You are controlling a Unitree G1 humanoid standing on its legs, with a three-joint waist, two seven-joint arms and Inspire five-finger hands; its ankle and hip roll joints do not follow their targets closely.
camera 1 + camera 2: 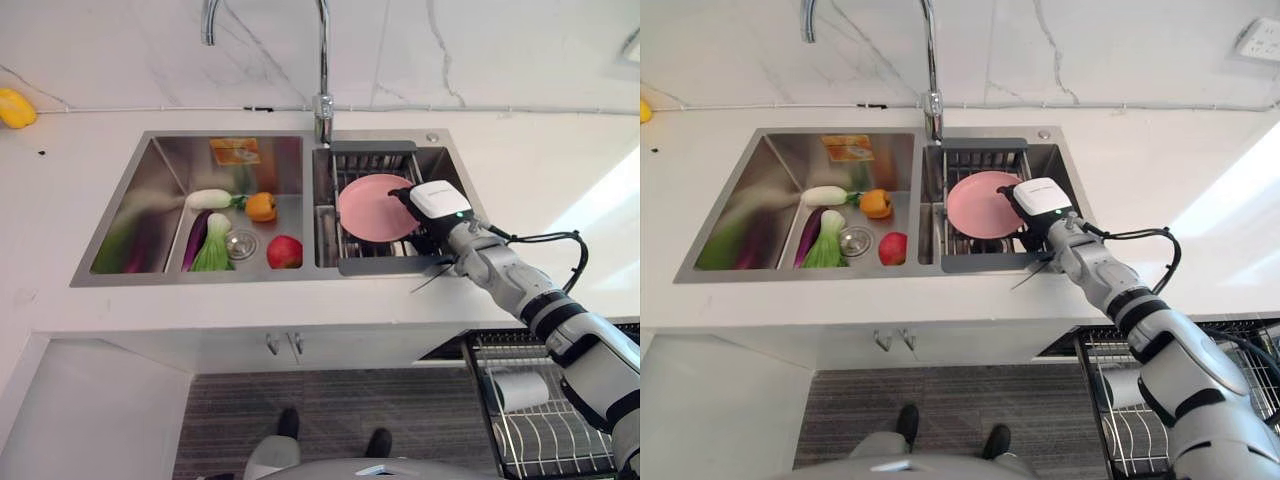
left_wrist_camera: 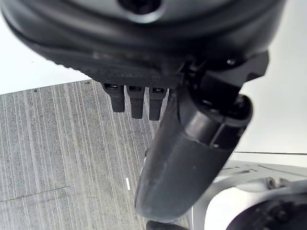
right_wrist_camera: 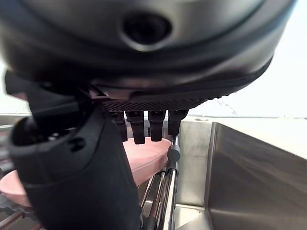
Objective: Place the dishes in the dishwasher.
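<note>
The pink plate (image 1: 372,207) lies flat on the drain rack (image 1: 375,262) in the right sink basin. The right hand (image 1: 432,205) sits at its right edge, fingers (image 3: 144,125) above the rim, thumb beside it — not closed yet. Seat thumb under rim, fingers on top, before lifting toward the dishwasher rack (image 1: 545,420). Left hand (image 2: 158,96) hangs idle, fingers relaxed

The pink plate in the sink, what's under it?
The pink plate rests on a dark wire rack set in the right basin. The right hand reaches over its edge. What lies beneath the rack is covered.
</note>
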